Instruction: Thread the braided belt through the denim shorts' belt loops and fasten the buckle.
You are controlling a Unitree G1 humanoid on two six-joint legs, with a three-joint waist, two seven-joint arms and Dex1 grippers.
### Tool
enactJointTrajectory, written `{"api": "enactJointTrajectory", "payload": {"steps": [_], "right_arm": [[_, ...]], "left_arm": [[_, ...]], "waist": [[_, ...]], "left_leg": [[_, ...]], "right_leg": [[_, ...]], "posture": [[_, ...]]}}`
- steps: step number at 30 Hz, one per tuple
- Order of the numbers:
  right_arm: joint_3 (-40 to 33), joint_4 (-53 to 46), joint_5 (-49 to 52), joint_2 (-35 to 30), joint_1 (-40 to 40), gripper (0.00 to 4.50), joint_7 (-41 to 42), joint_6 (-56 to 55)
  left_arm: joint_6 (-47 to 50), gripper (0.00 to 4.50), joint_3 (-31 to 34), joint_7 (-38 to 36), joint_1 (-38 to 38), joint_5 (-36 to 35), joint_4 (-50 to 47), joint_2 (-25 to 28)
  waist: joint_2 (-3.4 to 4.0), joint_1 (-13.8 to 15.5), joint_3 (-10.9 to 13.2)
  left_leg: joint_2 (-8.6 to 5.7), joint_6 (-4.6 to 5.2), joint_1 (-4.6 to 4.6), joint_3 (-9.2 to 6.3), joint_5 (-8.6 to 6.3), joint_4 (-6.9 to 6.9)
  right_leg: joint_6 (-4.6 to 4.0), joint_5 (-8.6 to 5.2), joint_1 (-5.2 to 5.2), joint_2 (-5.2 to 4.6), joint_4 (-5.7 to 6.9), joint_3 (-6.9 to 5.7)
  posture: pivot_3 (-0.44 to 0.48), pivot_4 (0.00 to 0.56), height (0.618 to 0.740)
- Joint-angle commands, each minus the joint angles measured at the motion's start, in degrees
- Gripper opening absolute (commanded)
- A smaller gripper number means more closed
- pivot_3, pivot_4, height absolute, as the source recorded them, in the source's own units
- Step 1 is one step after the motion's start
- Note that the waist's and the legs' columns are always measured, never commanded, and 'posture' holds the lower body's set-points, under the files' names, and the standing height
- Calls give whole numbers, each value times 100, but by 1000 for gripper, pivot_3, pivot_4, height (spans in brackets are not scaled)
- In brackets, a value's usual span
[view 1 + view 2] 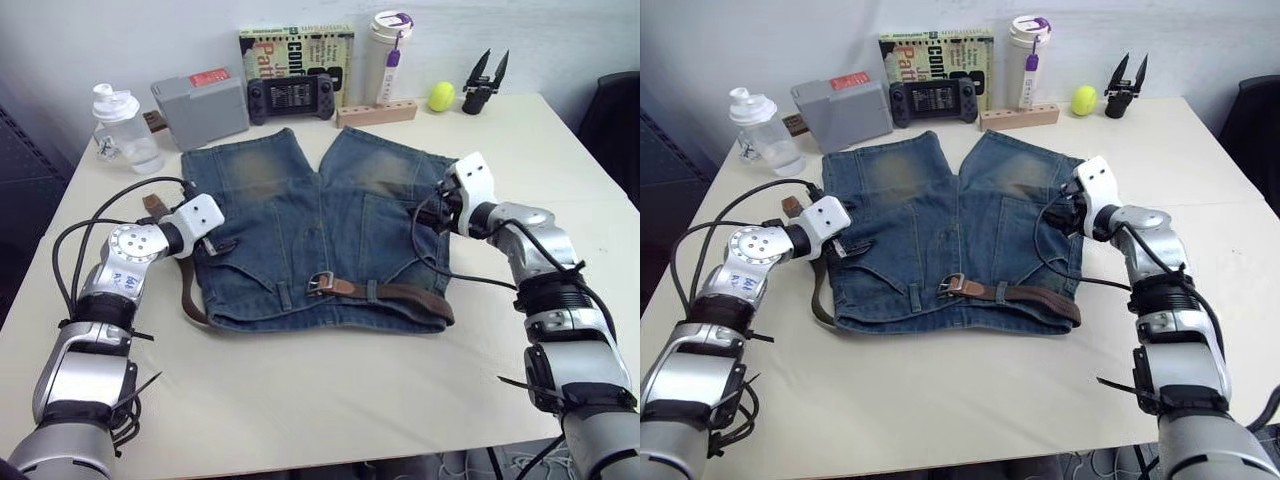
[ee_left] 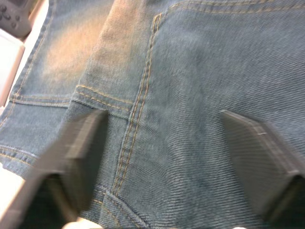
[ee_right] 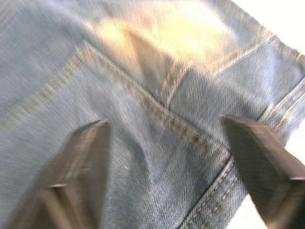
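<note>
The belt (image 1: 400, 293) lies along the waistband of the shorts (image 1: 320, 235), at the edge nearest the robot, passing under at least one belt loop (image 1: 372, 290) on the right half, with the buckle (image 1: 320, 283) resting near the middle front. On the robot's left the strap curves out past the side of the shorts and runs back up beside them, so that half looks unthreaded. The shorts lie flat on the desk (image 1: 330, 400), waist toward the robot, probably to keep the loops within reach. The left end effector (image 2: 162, 157) hovers over the left side, fingers spread and empty; the right end effector (image 3: 167, 162) hangs over the right leg, likewise spread, seemingly ready to pin the cloth
</note>
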Motion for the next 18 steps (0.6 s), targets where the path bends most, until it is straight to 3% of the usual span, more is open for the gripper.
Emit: {"api": "enactJointTrajectory", "payload": {"steps": [1,4,9,12,18], "right_arm": [[-417,-1820,1030,-134,323,4491,368,1145],[-748,-3344,2165,-56,926,4491,634,1863],[-1111,-4655,3504,-132,1867,4491,1064,2265],[-1073,-4908,3700,-273,2174,4491,1107,2255],[-495,-4930,3147,-485,2610,4491,1006,1840]], "left_arm": [[1192,4500,783,-116,416,-756,-1596,335],[2500,4500,1410,190,965,-1116,-2573,475],[4190,4500,2152,1018,1553,-1278,-3244,346],[4876,4500,2264,1355,1694,-1364,-3539,141],[5914,4500,2368,1726,1543,-1933,-3800,-675]], "waist": [[-4,-5,4],[-5,15,5],[-20,88,14],[-40,194,26],[-64,326,35]], "left_leg": [[3,0,-2,-5,0,0],[9,0,-2,-28,0,-3],[4,0,16,-26,0,0],[3,0,28,-22,0,1],[0,0,37,-19,0,9]], "right_leg": [[0,0,-3,1,0,2],[0,0,-8,4,-1,7],[0,0,15,5,-10,13],[4,2,27,4,-15,22],[11,6,37,3,-19,27]], "posture": [[0,150,726],[0,150,726],[0,150,726],[0,150,726],[0,150,726]]}}
